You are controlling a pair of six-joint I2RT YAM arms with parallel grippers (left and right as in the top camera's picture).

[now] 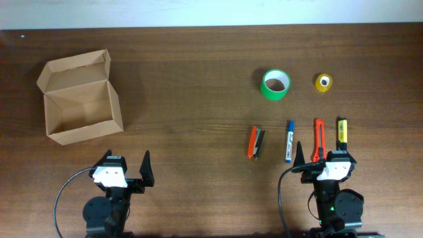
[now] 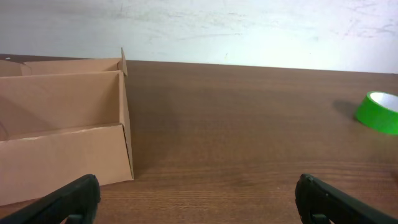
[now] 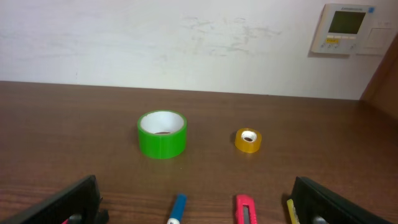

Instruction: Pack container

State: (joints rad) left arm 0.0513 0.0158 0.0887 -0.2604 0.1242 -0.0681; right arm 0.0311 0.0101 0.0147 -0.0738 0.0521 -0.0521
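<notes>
Cardboard container (image 1: 79,109): count 1. Tan-brown and plain, with the flap lid open and standing back on the far side. The interior is bare cardboard. It sits on the left part of the tabletop (image 1: 198,99) and serves as the landmark for the entries below.
tabletop surface: dark brown wood grain; it carries every item.
tape rolls: count 2, both lying flat. The green roll (image 1: 275,84) is well to the right of the container, level with its lid. The smaller yellow roll (image 1: 323,82) is further right, apart from the green one.
stick-shaped items: count 4 as seen from overhead, in a row well right of the container and nearer the robot than the rolls. Going away from the container:
- orange-and-dark piece (image 1: 256,143) (one thing or two lying together, cannot tell)
- blue-and-white marker (image 1: 289,141)
- orange cutter (image 1: 319,139)
- yellow-and-black marker (image 1: 342,129)
spacing: gaps show between all four.
left end effector (image 1: 126,156): count 1. Fingers spread wide, holding nothing. It is on the near side of the container, off its front right corner and apart from it.
right end effector (image 1: 322,156): count 1. Fingers spread wide, holding nothing. It is far right of the container, at the near ends of the orange cutter and yellow-and-black marker; whether it touches them I cannot tell.
</notes>
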